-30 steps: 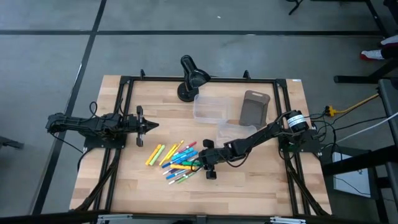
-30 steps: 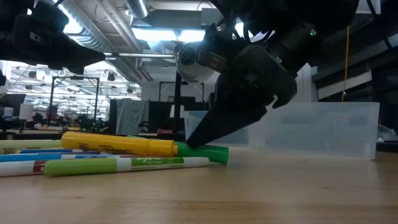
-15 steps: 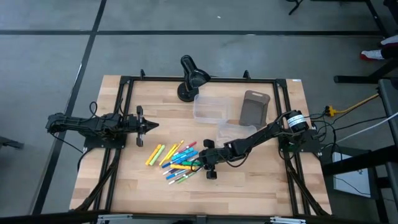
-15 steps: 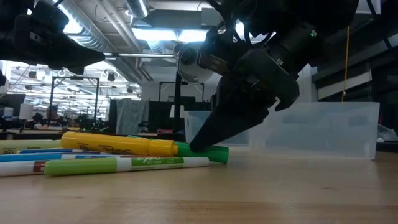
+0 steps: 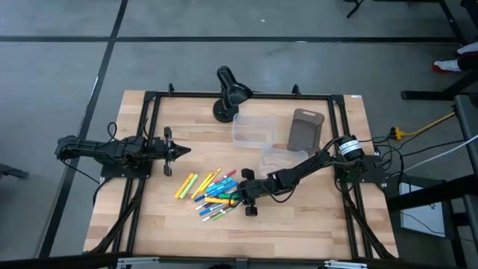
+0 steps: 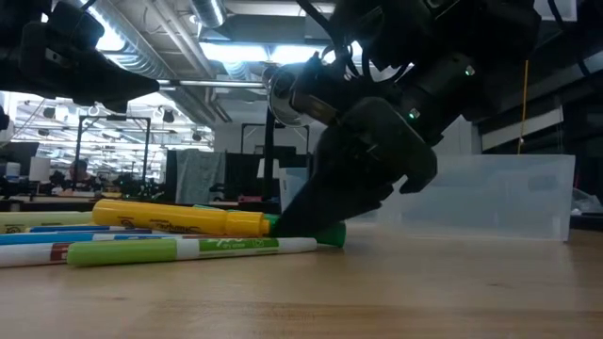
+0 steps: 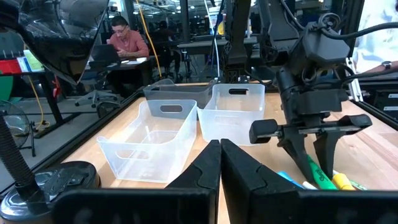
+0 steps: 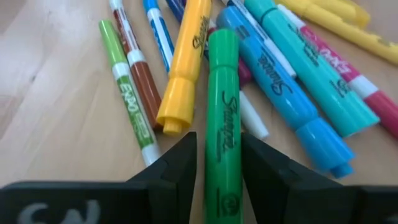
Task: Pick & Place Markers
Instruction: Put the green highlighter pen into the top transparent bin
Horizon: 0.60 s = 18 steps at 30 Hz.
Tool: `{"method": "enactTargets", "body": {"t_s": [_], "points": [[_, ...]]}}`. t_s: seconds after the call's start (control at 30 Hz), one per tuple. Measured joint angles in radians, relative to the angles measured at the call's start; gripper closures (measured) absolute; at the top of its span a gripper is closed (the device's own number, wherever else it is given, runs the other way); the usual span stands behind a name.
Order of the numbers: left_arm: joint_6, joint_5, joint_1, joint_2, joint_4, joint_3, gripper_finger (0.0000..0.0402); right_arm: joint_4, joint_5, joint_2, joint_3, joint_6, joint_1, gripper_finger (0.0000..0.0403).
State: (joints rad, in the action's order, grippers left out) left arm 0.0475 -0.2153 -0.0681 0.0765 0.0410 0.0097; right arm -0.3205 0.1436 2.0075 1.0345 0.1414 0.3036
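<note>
Looking down, you have a pale wooden table (image 5: 299,232) inside a black frame on a grey floor, with a black desk lamp (image 5: 231,91) at its 12 o'clock edge. Two clear bins (image 5: 252,128) and a grey-brown tray (image 5: 305,127) sit toward 1 o'clock from the middle. The markers (image 5: 209,190) lie fanned out just toward 7 o'clock from the centre. Your right gripper (image 5: 237,199) is down at the pile's 3 o'clock end, its fingers (image 8: 174,163) partly spread and either side of a green marker (image 8: 222,118) but not yet closed on it, which lies on the wood beside a yellow one (image 8: 186,59). Your left gripper (image 5: 182,150) waits near the 9 o'clock edge, fingers pressed together on nothing.

Beyond the table you get a bright workshop, with a seated person (image 7: 124,40) at a desk. From table height, you can see the green marker's end by the right fingertips, and the marker has not been lifted.
</note>
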Motion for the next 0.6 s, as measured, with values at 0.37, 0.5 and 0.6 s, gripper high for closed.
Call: {"method": "enactTargets", "body": {"t_s": [0.37,0.5,0.6], "points": [[0.0,0.0,0.0,0.0,0.0,0.0,0.0392,0.007,0.001,0.0,-0.001,0.034,-0.001,0.0332],[0.0,0.0,0.0,0.0,0.0,0.0,0.0395,0.007,-0.004,-0.001,-0.001,0.035,-0.001,0.0332],[0.0,0.0,0.0,0.0,0.0,0.0,0.0395,0.005,-0.005,-0.001,-0.001,0.039,-0.001,0.0332]]}}
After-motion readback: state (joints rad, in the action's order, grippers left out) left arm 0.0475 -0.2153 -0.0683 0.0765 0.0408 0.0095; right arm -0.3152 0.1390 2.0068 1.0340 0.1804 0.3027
